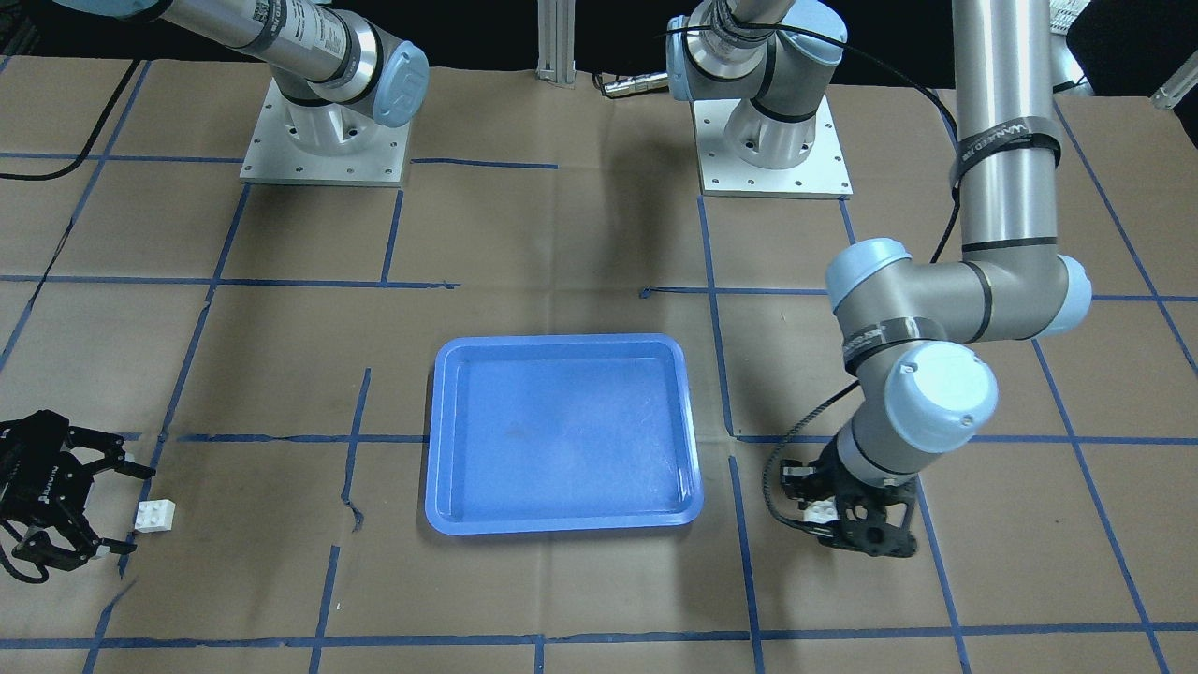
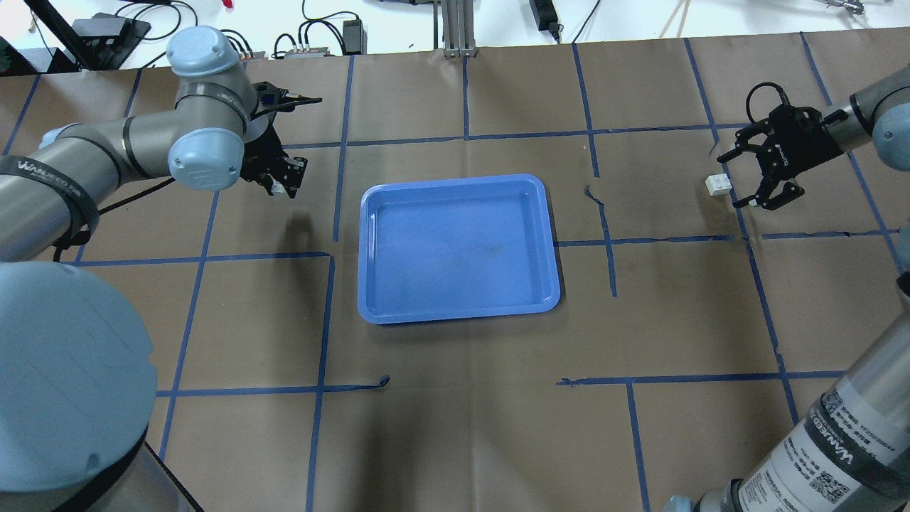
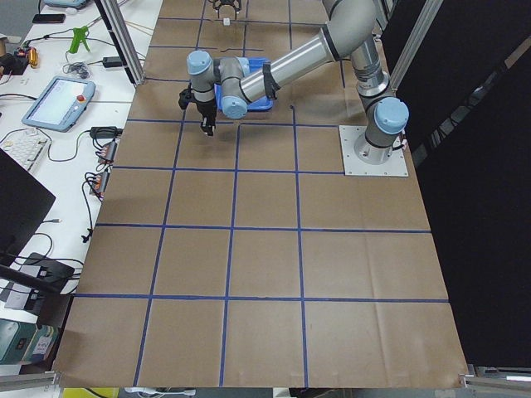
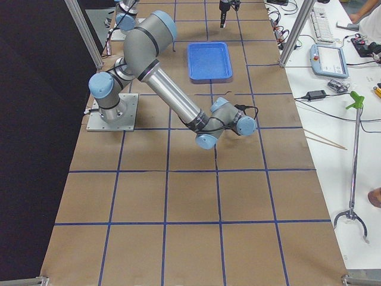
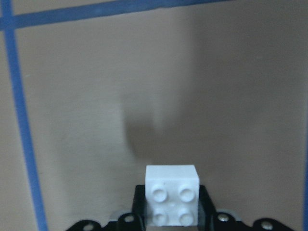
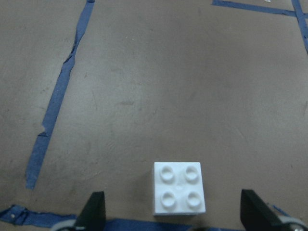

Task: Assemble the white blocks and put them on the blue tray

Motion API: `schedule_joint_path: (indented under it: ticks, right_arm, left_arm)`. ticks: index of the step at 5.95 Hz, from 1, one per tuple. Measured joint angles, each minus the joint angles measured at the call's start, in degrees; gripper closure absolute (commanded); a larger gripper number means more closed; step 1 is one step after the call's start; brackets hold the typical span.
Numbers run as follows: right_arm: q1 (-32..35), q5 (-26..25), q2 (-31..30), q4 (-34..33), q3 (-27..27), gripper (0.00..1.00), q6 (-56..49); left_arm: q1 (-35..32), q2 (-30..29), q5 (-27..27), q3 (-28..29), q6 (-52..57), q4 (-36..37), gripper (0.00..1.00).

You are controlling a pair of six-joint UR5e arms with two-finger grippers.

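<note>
**Overhead exterior: one block gripped at upper left, one loose at upper right**

Centre of the frame: blue tray [image 2: 366, 249], flat on the brown-papered table [image 2: 462, 427], long sides running left to right, ringed by a grid of blue tape lines [image 2: 242, 391].

Upper left of the frame, well apart from the tray: left end effector [image 2: 282, 183], pointed down at the table below a grey elbow joint, clamped onto the gripped white block [image 2: 278, 188]. Only a sliver of white showing here. Clearer from the left wrist camera, bottom centre of that frame: four studs facing the lens, a dark finger [image 5: 206, 204] pressed against each side. This block hangs clear above the table.

Upper right of the frame, farther from the tray on the other side: right end effector [image 2: 736, 179], lying low and reaching in from the right edge, spread wide and gripping nothing. Just beside its tips, on the tray-facing side: loose white block [image 2: 718, 185], studs up, resting on the table. From the right wrist camera, seen at bottom centre in the gap between the two black fingertips [image 6: 94, 209], touching neither, with a blue tape line passing under its near edge.

Both blocks outside the tray and well apart from each other, one off each short end.
</note>
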Motion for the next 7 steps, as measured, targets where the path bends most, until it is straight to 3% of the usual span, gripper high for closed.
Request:
schedule_joint_path:
  ticks: [4, 6, 7]
  right_arm:
    - [0.0, 0.0, 0.0, -0.4, 0.0, 0.6, -0.2]
    - [0.2, -0.1, -0.2, -0.6, -0.1, 0.65, -0.1]
    - [0.4, -0.1, -0.4, -0.6, -0.3, 0.67, 0.2]
  left_arm:
    - [-19.4, 1.7, 1.4, -0.7, -12.9, -0.7, 1.0]
    - [-24.4, 2.0, 5.1, -1.2, -9.2, -0.8, 1.0]
    - [-25.4, 2.2, 5.9, -1.8, -1.1, -0.6, 1.0]
